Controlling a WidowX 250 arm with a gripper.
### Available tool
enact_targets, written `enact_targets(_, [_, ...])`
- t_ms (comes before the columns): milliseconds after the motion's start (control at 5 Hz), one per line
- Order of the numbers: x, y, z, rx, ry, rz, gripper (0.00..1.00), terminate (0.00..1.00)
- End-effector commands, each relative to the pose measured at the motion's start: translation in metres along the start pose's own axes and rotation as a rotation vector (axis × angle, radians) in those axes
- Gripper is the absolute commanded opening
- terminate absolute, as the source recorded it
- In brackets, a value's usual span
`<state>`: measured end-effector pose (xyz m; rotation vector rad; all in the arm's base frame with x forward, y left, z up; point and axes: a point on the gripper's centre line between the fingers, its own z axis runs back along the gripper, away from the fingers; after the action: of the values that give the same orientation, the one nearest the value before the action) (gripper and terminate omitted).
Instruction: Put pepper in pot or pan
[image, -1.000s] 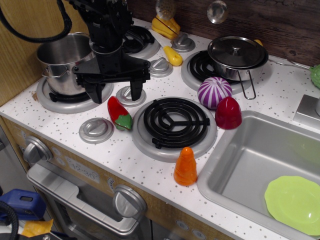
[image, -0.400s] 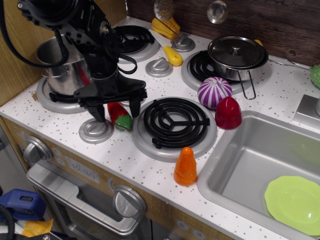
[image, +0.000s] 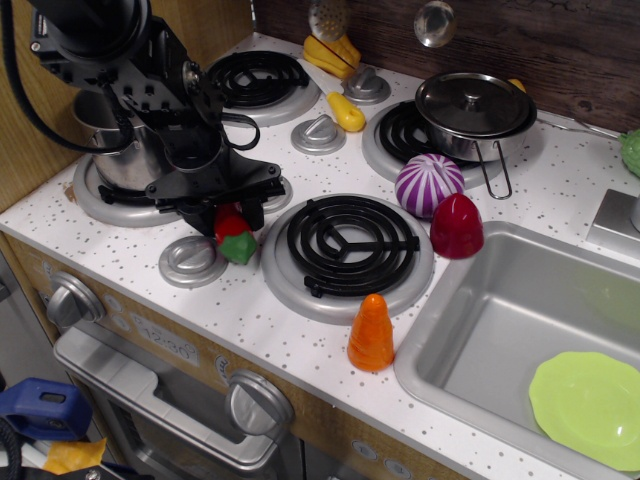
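A: Between the front-left burner plate and the middle coil, the jaws (image: 222, 216) sit low over the pepper (image: 233, 236), one finger on each side of it.

B: Clamped?

A: They look closed against its red body, though the black bracket above hides the contact itself. The green stem end pokes out below, towards the front edge. I cannot tell whether the pepper rests on the bench (image: 300, 325) or is just off it.

B: Pot position?

A: Pot (image: 120, 140) stands on the left burner, behind and to the left of the jaws, largely hidden by the arm (image: 130, 60). Pepper is outside it, near but apart.

B: Nearby items?

A: Grey knob cap (image: 191, 261) just left of the pepper, front side. Black coil burner (image: 350, 243) just right of it. Orange cone (image: 371, 332) upright at the coil's front edge. Dark red dome (image: 456, 225) right of the coil, at the sink (image: 500, 330) rim; a purple-and-white striped ball (image: 428, 185) touches or nearly touches it from behind.

B: Farther out?

A: Lidded pan (image: 475, 112) with wire handle on the rear right burner. Yellow toy (image: 346, 112) between the two rear burners, another yellow piece (image: 332, 52) at the back wall. Green plate (image: 590, 408) lies in the sink, far right.
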<state>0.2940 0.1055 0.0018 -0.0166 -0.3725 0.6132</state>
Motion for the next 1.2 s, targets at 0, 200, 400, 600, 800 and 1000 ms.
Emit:
enact_targets(0, [0.011,-0.003,0.032,0.053,0.025,-0.018,0.0,0.0])
enact_targets(200, [0.028,-0.007,0.078,0.147,0.07,-0.06,0.0,0.0])
enact_targets(400, [0.049,-0.002,0.124,0.253,0.096,-0.137,0.0,0.0])
enact_targets(600, [0.082,0.02,0.153,0.321,0.054,-0.269,0.0,0.0])
enact_targets(800, [0.114,0.044,0.144,0.314,-0.022,-0.369,0.0,0.0])
enact_targets(1000, [0.124,0.055,0.119,0.298,-0.148,-0.39,0.0,0.0])
